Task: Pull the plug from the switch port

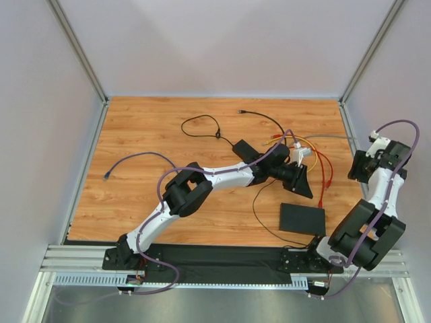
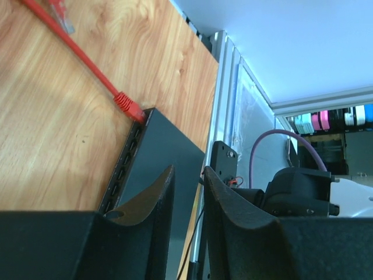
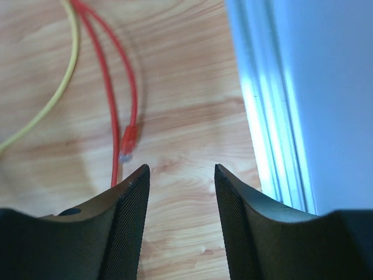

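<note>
The switch [image 1: 302,219] [image 2: 169,157] is a flat black box lying near the right arm's base. A red plug [image 2: 128,107] [image 1: 321,201] sits in the end port at its far corner, its red cable running away across the wood. My left gripper [image 1: 305,187] [image 2: 187,175] hovers just over the switch's port edge, a short way from the plug. Its jaws stand a narrow gap apart with nothing between them. My right gripper [image 1: 357,167] [image 3: 182,175] is open over bare wood by the right wall, holding nothing.
A second red cable ends in a loose plug [image 3: 128,142] [image 1: 330,182] beside a yellow cable [image 3: 58,87]. Several cables and a black adapter [image 1: 244,147] lie behind the left gripper. A purple cable [image 1: 135,157] curls at the left. The aluminium rail [image 3: 274,116] borders the right side.
</note>
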